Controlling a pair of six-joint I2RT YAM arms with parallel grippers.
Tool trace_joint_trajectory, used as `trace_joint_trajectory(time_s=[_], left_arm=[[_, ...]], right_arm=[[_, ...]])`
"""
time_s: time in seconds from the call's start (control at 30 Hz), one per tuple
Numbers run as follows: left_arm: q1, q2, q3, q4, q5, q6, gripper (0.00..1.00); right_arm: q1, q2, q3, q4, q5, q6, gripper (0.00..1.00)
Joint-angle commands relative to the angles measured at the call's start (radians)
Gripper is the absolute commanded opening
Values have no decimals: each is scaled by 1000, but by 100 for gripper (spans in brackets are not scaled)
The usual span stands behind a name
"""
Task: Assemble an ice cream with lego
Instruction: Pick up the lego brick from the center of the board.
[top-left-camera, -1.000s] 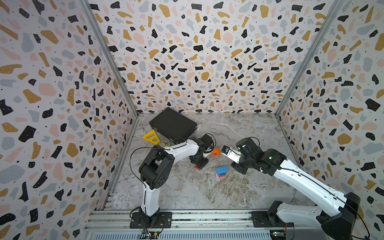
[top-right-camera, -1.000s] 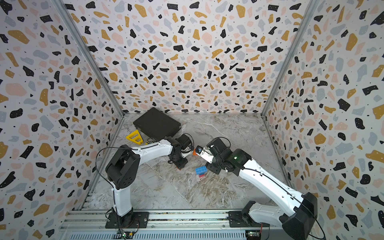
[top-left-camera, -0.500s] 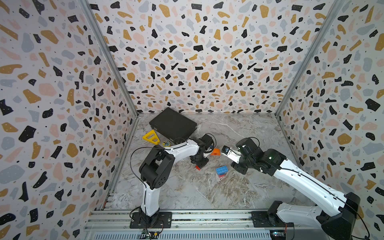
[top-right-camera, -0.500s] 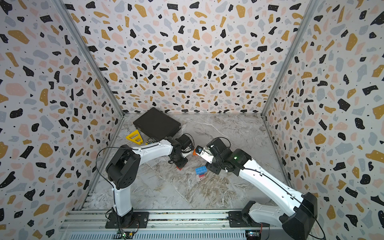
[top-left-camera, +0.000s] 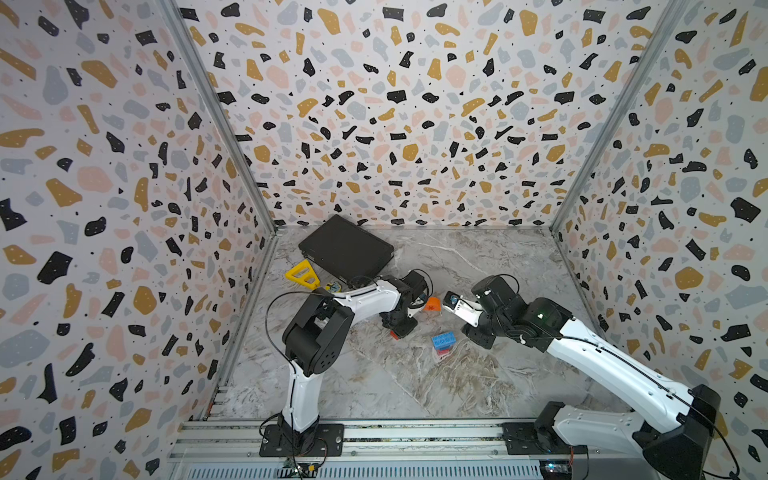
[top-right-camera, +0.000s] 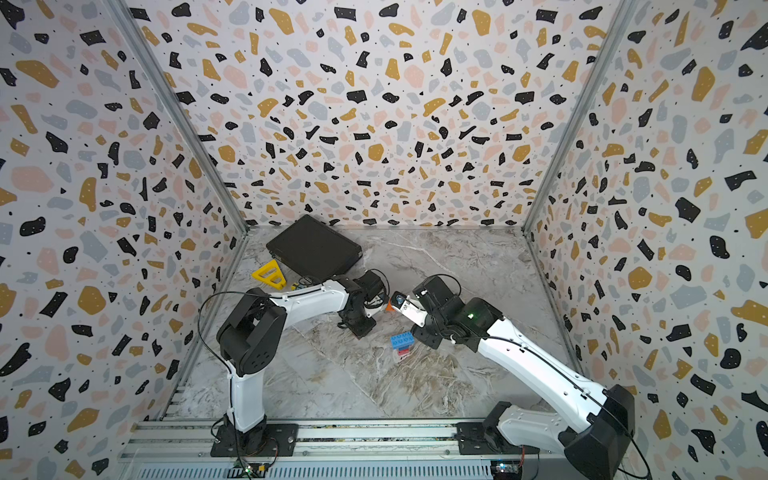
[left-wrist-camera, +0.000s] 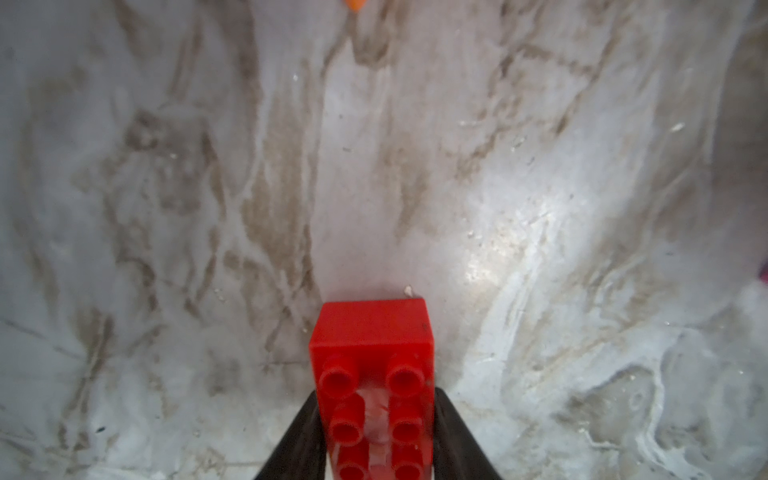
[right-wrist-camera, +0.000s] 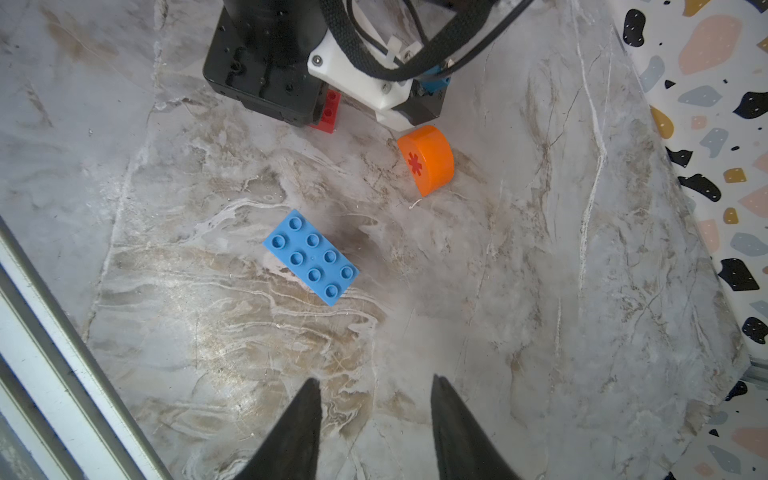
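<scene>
Ice cream stack (top-left-camera: 443, 343) looks part-built to me, light-blue studded brick (right-wrist-camera: 311, 257) on top. My left gripper (left-wrist-camera: 376, 395) pinches the long red plastic brick (left-wrist-camera: 372, 357); right gripper (right-wrist-camera: 374, 379) gapes empty nearby; orange dome piece (right-wrist-camera: 428, 160) lies loose.

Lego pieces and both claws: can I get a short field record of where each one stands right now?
left claw: closed on the long red brick, which lies studs up on the table
right claw: open, empty, held above the table
light-blue brick: studs up, apart from both claws; something red shows beneath it in both top views
orange dome: on its side, red asterisk showing, untouched, near the left arm's wrist
assembly: red brick and dome not yet joined to anything
</scene>
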Motion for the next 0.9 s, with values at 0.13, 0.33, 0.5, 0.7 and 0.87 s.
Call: trace_joint_trajectory(time_s=[0.13, 0.33, 0.5, 0.7, 0.87], left_arm=[[-8, -20, -1, 5, -4, -7, 47], [-7, -28, -2, 10, -8, -7, 47], [-8, -33, -6, 19, -8, -6, 44], [-7, -31, -10, 21, -5, -3, 34], [-8, -47, -10, 16, -11, 2, 22]], right_arm=[[-5, -2, -5, -5, -17, 9, 46], [-5, 0, -5, -6, -22, 8, 46], [-5, 3, -4, -5, -22, 8, 46], [-5, 6, -4, -6, -25, 8, 46], [-5, 3, -1, -6, -22, 9, 46]])
